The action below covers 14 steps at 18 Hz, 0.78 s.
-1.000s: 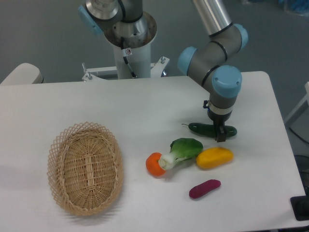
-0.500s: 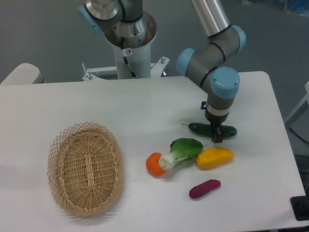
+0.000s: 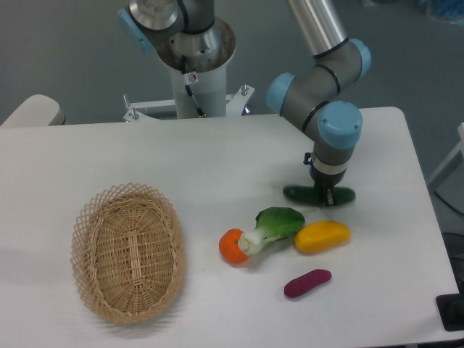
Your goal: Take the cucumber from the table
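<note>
The jaws [image 3: 324,197] are set astride the cucumber [image 3: 299,193] at mid-length, at 3 o'clock on the tabletop [image 3: 217,159], for balance; whether clenched cannot be told.

Even bright overhead light, soft faint shadows on table [image 3: 217,159], img slightly soft, no glare

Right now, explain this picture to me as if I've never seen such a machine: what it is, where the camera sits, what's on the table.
One fixed camera looks down at a white table. The grey-and-blue jointed machine is a robot arm; its gripper, a two-finger claw, is down at a dark green cucumber, fingers on either side. Whether it grips yet is unclear. Nearby lie a leafy bok choy, an orange vegetable, a yellow one and a purple one. A wicker basket sits to the picture's left.
</note>
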Tool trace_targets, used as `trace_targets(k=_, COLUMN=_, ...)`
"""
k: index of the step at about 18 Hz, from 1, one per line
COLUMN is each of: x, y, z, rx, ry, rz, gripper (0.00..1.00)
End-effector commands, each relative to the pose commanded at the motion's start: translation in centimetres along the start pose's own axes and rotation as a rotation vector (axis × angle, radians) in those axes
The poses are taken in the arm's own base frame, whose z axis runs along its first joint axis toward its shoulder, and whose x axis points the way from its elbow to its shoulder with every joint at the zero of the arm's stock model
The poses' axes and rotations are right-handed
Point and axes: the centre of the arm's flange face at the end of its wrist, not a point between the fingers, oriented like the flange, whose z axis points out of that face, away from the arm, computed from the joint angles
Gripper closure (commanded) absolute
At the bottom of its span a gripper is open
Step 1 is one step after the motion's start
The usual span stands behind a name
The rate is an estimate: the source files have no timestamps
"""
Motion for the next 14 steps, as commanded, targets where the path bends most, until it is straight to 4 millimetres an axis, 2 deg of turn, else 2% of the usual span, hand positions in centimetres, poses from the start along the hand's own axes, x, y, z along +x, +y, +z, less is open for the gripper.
trace_targets(k=4, x=-0.5, y=0.3, z=-1.5, rx=-0.013, ry=-0.015, rz=-0.014, gripper=0.86)
trace_targets(k=6, x=-1.0, y=0.2, z=-3.7, rx=-0.022, ry=-0.031, rz=-0.021, gripper=0.86)
trace_targets(k=9, x=-2.3, y=-0.2, z=-8.1, rx=0.005, ry=-0.024, rz=-0.087, gripper=0.86)
trace_targets(k=11, x=-3.8, y=-1.3, z=-11.0, rx=0.034, ry=-0.029, rz=-0.109, gripper=0.86)
trace_targets(k=14, x=-5.2, y=-3.0, z=-13.9, rx=0.078, ry=-0.062, rz=-0.161, gripper=0.86)
